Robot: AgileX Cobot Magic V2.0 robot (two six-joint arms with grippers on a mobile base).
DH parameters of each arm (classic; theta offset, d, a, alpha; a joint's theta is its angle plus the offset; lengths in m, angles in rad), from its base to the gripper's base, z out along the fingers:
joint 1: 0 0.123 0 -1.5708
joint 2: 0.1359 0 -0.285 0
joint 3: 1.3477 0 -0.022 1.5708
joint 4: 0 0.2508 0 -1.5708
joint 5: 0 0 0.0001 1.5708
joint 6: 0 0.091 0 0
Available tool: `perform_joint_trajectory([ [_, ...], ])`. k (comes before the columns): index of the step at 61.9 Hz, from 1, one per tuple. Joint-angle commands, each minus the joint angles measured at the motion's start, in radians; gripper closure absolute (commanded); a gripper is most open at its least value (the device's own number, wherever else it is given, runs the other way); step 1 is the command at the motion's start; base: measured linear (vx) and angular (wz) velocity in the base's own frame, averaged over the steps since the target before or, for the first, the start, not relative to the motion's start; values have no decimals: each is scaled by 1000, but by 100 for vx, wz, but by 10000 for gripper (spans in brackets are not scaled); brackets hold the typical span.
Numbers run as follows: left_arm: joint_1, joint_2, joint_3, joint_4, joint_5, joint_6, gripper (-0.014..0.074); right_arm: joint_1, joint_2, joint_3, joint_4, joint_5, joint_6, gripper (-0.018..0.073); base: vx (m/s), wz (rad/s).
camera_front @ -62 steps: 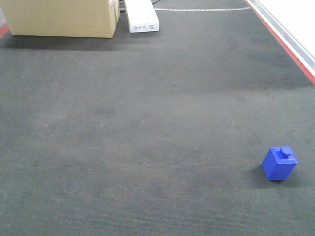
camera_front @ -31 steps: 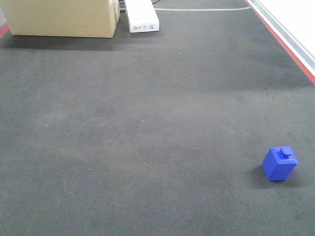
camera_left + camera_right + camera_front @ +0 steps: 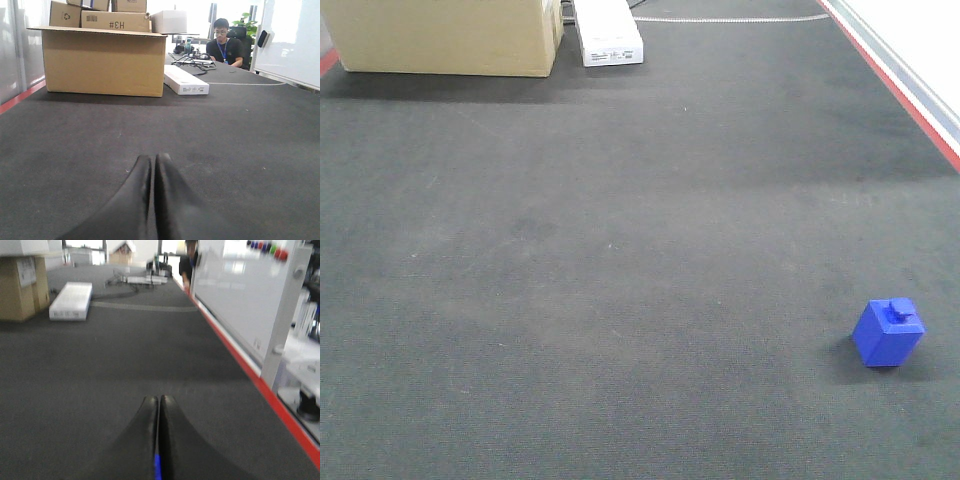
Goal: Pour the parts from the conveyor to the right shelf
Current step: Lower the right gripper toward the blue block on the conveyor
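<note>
Dark conveyor, blue part, cardboard box apparently marked "#3H"

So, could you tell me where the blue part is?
In the front-facing view, the blue part sits on the conveyor, at the lower right, far from the cardboard box.

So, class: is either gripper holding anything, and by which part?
The left gripper is shut on nothing. The right gripper is shut too; a blue sliver in its seam cannot be identified. The blue block lies free on the belt.
</note>
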Motion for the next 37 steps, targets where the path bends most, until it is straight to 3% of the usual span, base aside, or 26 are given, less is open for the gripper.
perform_joint_trajectory([
  [1,-8,-10,31,-3,-77,-9,603,-6,89,-60,3,-22,7,569,0,0],
  [24,-8,-10,31,-3,-77,-9,603,-6,219,-61,33,-93,-2,558,0,0],
  [37,-8,-10,31,-3,-77,-9,603,-6,255,-131,34,53,-22,448,0,0],
])
